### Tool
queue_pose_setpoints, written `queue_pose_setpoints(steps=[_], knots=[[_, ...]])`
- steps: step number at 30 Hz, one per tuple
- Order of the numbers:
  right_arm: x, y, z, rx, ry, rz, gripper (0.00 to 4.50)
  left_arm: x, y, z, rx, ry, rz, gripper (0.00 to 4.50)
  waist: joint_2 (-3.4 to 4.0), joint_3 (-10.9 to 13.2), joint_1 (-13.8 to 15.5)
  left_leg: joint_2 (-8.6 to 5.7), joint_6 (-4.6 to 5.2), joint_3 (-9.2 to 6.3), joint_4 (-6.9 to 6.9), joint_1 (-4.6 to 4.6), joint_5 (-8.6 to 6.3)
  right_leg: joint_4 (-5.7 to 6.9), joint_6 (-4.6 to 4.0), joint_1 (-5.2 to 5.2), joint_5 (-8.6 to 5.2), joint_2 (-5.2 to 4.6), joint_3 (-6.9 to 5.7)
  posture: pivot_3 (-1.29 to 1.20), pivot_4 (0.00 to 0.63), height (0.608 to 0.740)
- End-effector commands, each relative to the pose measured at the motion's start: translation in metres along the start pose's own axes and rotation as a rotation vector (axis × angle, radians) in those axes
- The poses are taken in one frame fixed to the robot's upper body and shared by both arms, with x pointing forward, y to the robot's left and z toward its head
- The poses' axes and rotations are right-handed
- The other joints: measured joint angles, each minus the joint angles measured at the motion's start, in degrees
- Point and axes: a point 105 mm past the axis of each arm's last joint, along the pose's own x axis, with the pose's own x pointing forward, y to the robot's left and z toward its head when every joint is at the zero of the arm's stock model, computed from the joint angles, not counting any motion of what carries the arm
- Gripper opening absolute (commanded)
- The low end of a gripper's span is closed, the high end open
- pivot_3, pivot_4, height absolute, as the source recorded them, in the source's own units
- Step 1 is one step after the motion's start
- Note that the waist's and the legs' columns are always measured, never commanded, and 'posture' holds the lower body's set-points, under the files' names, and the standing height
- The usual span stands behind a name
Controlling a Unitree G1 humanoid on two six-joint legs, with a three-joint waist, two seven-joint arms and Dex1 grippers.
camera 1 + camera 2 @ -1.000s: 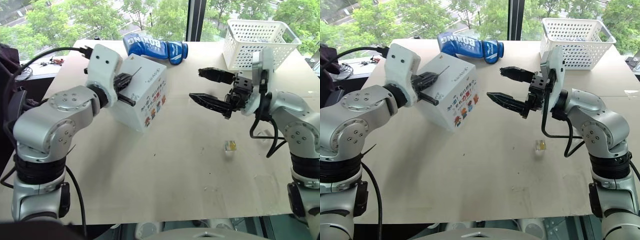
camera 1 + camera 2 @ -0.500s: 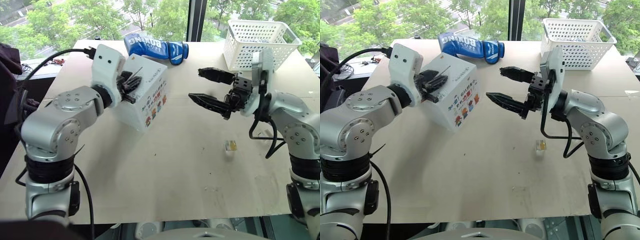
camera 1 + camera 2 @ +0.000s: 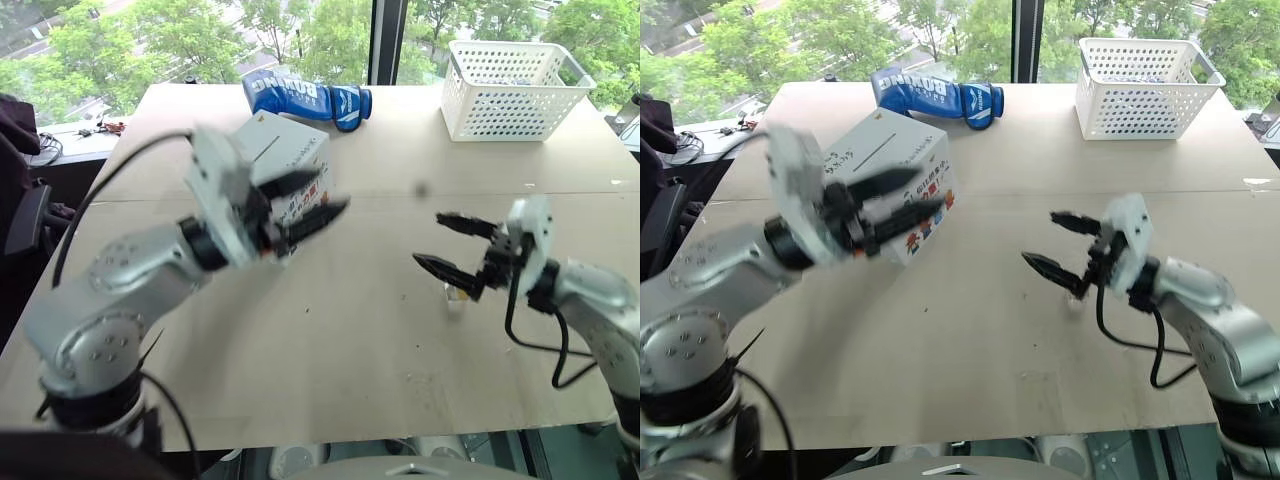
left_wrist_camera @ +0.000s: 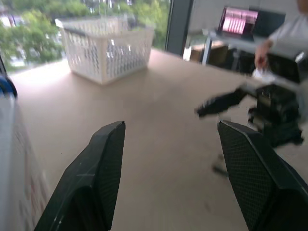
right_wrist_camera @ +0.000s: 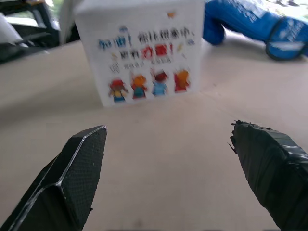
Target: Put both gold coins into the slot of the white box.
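Apparently one gold coin [image 3: 461,291] is still lying on the tabletop [image 3: 350,350], just beneath the right gripper [image 3: 452,246], while both it and the left gripper [image 3: 306,200] are being held open and empty, the left one beside the white box [image 3: 902,160].

Matt pale wood-look table [image 3: 330,340], smooth, faintly speckled with dark marks. Matt white cardboard box [image 3: 902,160], printed with bright cartoon figures (ink flat, no sheen). Perforated white plastic basket [image 3: 512,90] at the far right corner, slightly glossy. Shiny blue synthetic boxing glove [image 3: 305,98] at the far edge. Black gripper fingers [image 5: 72,178], matt, finely cross-hatched.
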Motion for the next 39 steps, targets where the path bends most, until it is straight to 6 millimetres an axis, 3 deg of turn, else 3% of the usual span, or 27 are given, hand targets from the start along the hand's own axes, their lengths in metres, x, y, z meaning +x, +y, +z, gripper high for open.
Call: queue_pose_setpoints(steps=[1,8,17,21,25,32,39], knots=[[-0.010,-0.001,0.007,-0.089,-0.069,-0.127,4.50,0.001,-0.010,-0.012,0.091,0.025,-0.035,3.08,0.00,0.0,0.0,-0.01,0.03,0.01,0.00,0.06,-0.02,0.01,0.05,0.04,-0.04,0.01,0.02,0.00,0.150,0.704],[-0.025,-0.006,-0.023,-0.003,-0.078,-0.345,4.50,0.008,-0.032,-0.042,0.079,0.049,-0.153,3.08,0.02,0.0,0.1,0.10,-0.07,0.15,0.09,0.29,0.05,0.03,-0.09,0.18,-0.17,-0.06,0.24,0.00,0.150,0.704],[-0.025,-0.004,-0.052,0.047,-0.022,-0.371,4.50,0.011,-0.032,-0.050,0.096,0.060,-0.154,3.08,0.04,0.0,0.1,0.14,-0.05,0.10,0.04,0.26,0.04,0.02,-0.11,0.15,-0.16,0.00,0.22,0.00,0.150,0.704],[-0.022,-0.004,-0.053,0.048,-0.025,-0.366,4.50,0.013,-0.032,-0.051,0.102,0.060,-0.152,3.08,0.03,0.0,0.1,0.14,-0.05,0.11,0.05,0.26,0.04,0.01,-0.10,0.15,-0.17,0.00,0.23,0.00,0.150,0.704],[-0.020,-0.004,-0.052,0.043,-0.030,-0.359,3.48,0.013,-0.031,-0.050,0.104,0.052,-0.144,3.13,0.03,0.0,0.1,0.14,-0.05,0.11,0.04,0.26,0.04,0.00,-0.10,0.15,-0.17,0.00,0.23,0.00,0.150,0.704],[-0.021,-0.003,-0.055,0.040,-0.007,-0.343,0.04,0.014,-0.031,-0.050,0.101,0.043,-0.138,3.13,0.03,0.0,0.1,0.14,-0.05,0.10,0.04,0.26,0.04,0.00,-0.09,0.15,-0.17,0.00,0.23,0.00,0.150,0.704],[-0.021,0.001,-0.056,0.080,0.002,-0.312,0.04,0.015,-0.030,-0.050,0.100,0.037,-0.128,3.13,0.03,0.0,0.1,0.14,-0.04,0.10,0.05,0.26,0.04,0.01,-0.10,0.16,-0.17,0.00,0.22,0.00,0.150,0.704]])
